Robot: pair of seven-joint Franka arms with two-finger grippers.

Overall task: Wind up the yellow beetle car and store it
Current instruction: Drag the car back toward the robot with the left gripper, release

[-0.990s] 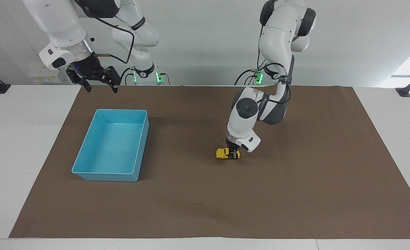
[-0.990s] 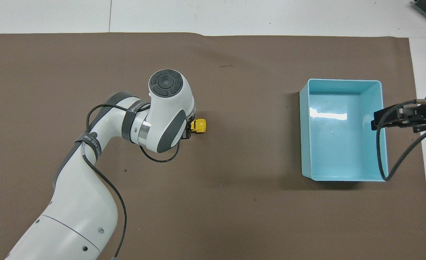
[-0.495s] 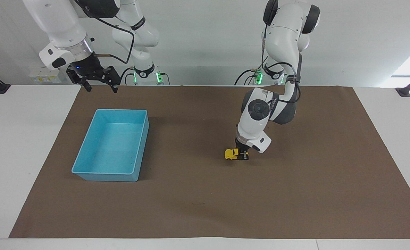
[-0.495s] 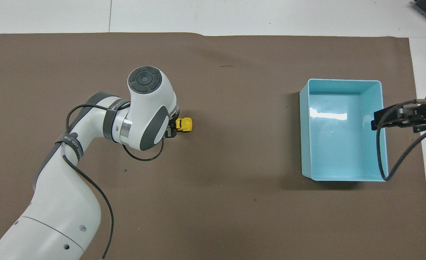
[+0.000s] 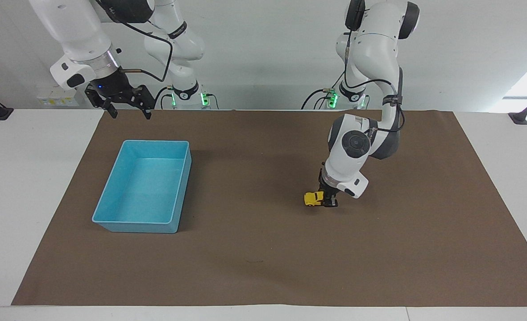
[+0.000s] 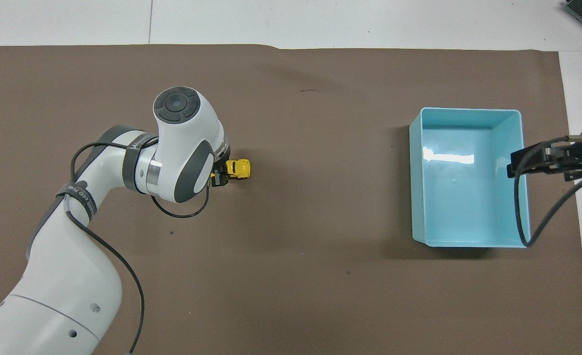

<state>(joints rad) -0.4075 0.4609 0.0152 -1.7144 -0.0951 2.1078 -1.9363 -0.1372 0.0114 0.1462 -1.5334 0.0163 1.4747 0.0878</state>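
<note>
Left arm low and gripping, right arm raised and waiting.

The left arm bends steeply at the elbow, wrist pointing straight down, its left gripper (image 5: 328,201) at table height with fingertips clamped on the yellow beetle car (image 5: 312,199). The right arm waits, its right gripper (image 5: 127,111) hanging high near its own base, fingers (image 5: 113,112) spread wide and holding nothing.
</note>
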